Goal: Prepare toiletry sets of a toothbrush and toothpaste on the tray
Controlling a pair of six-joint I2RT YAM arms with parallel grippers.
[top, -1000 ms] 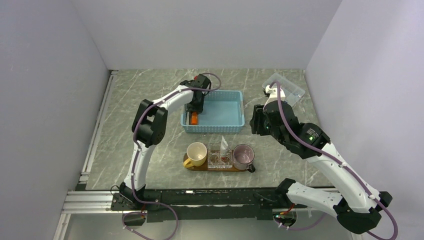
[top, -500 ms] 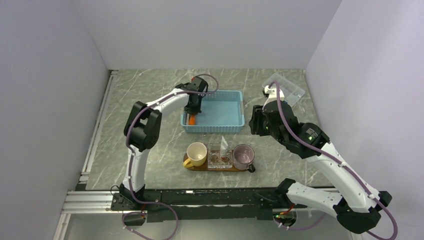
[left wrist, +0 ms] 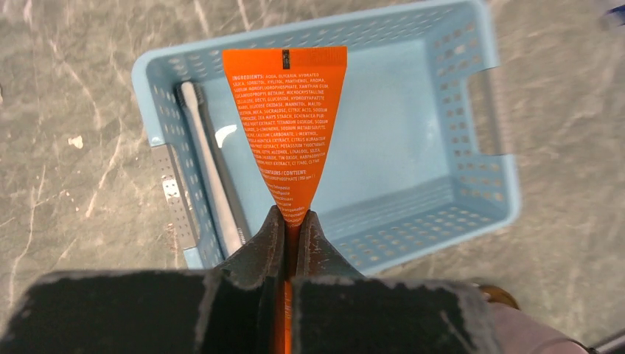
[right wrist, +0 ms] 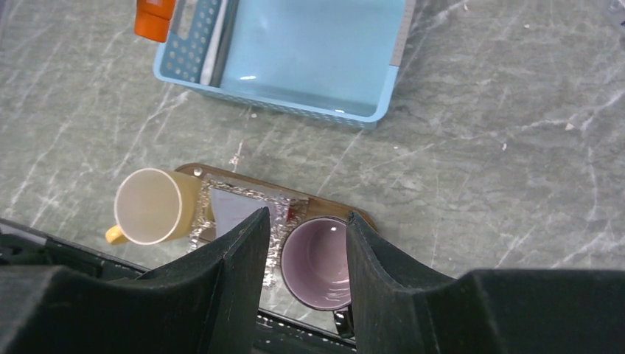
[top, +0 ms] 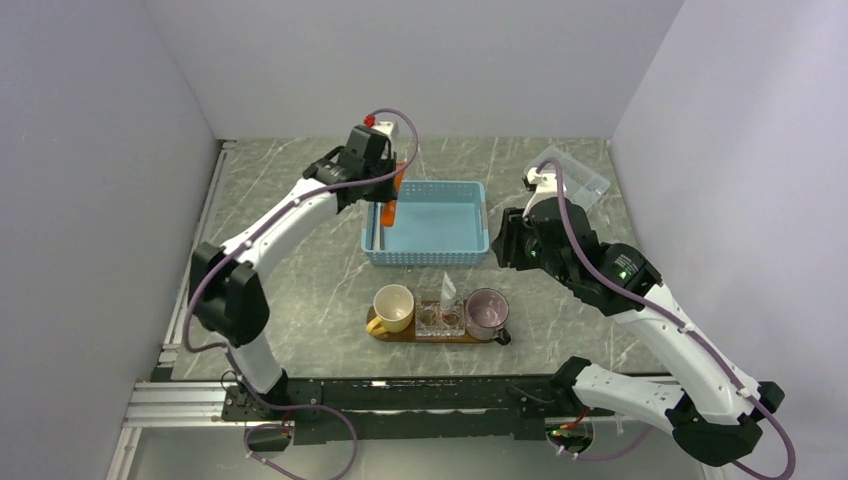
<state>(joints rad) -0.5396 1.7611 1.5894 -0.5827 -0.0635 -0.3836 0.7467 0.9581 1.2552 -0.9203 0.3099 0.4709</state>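
Since the left pincer [left wrist: 292, 221] is clamped on the middle of the orange toothpaste [left wrist: 287, 125], the tube hangs over the blue basket [left wrist: 472, 147], ready for the tray [right wrist: 317, 200]; the right pincer [right wrist: 306, 243] hovers half-wide, empty.

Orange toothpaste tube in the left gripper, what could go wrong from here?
The left gripper pinches the orange toothpaste around its middle, but the tube may swing or slip. The tray is crowded by the yellow cup, the clear box and the purple cup, so setting it down could bump one.
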